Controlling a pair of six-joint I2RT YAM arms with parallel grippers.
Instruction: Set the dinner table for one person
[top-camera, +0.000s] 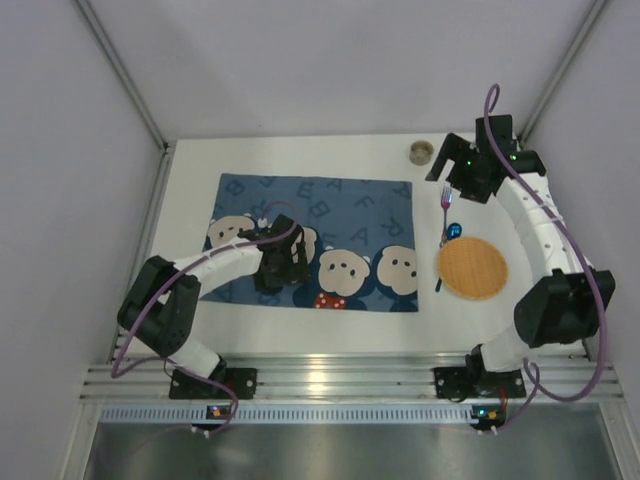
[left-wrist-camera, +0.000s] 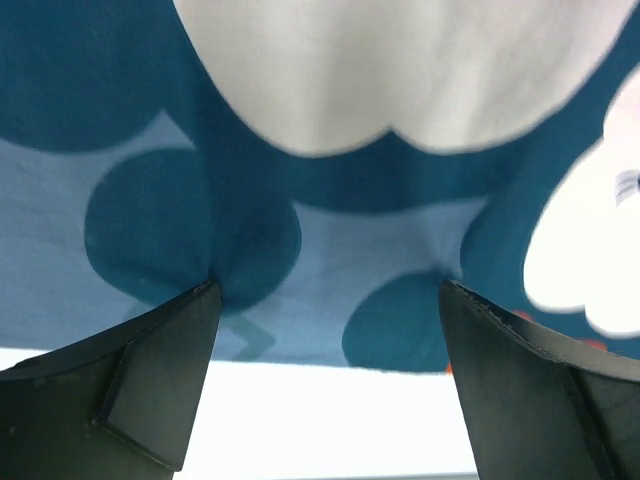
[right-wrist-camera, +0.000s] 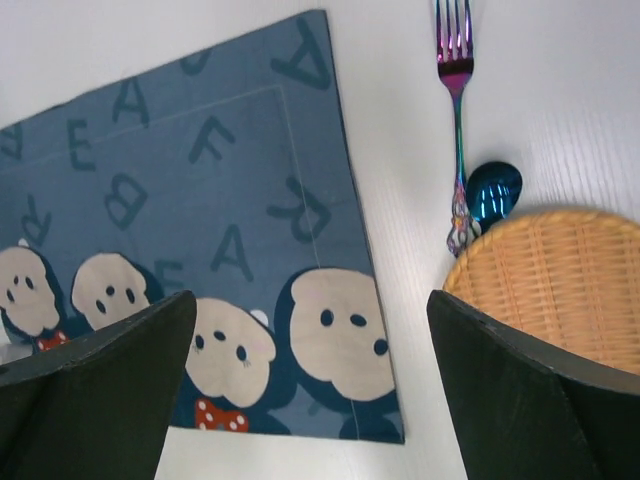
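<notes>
The white dinner table (top-camera: 190, 200) carries a blue placemat (top-camera: 340, 210) printed with mouse faces and letters. My left gripper (top-camera: 280, 262) hovers low over the mat's near edge, open, with nothing between its fingers. The left wrist view shows the mat's hem (left-wrist-camera: 330, 230) and bare table (left-wrist-camera: 330, 410) between the jaws. My right gripper (top-camera: 447, 170) is raised at the back right, open and empty. Below it lie an iridescent fork (right-wrist-camera: 456, 90), a blue spoon (right-wrist-camera: 494, 190) and a round woven plate (right-wrist-camera: 560, 280), all to the right of the placemat (right-wrist-camera: 200, 180).
A small round cup (top-camera: 421, 152) stands near the table's far edge, just left of the right wrist. The woven plate (top-camera: 472, 268) partly covers the handles of the fork (top-camera: 445, 215) and spoon (top-camera: 455, 231). Grey walls enclose the table on three sides.
</notes>
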